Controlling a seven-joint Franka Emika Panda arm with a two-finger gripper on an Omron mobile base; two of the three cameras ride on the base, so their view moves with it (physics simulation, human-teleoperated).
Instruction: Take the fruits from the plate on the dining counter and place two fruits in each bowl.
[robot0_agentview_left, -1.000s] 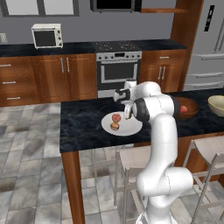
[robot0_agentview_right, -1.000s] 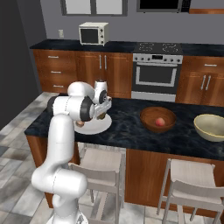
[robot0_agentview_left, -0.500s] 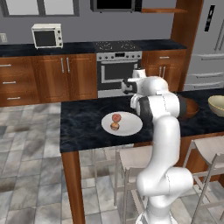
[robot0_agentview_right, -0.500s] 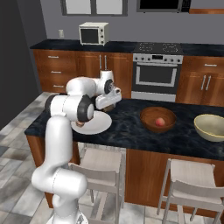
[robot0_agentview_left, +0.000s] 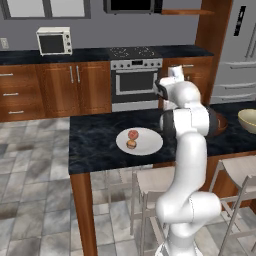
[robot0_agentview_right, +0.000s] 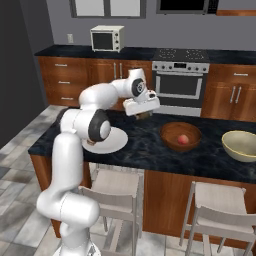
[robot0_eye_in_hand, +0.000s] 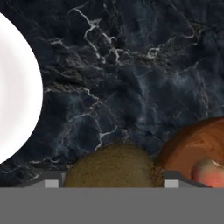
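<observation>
End effector (robot0_agentview_right: 143, 114) grips the dark brown round fruit (robot0_eye_in_hand: 109, 166); the reddish-brown wooden bowl (robot0_agentview_right: 180, 136) lies just rightward, below.

4 fruits: 2 on the plate (robot0_agentview_left: 150, 145), 1 reddish-pink fruit (robot0_agentview_right: 183, 139) in the wooden bowl (robot0_agentview_right: 169, 133), 1 brown fruit (robot0_eye_in_hand: 109, 166) at the pincer (robot0_agentview_right: 143, 114). 2 bowls, counting the cream bowl (robot0_agentview_right: 239, 148). 1 plate.
</observation>
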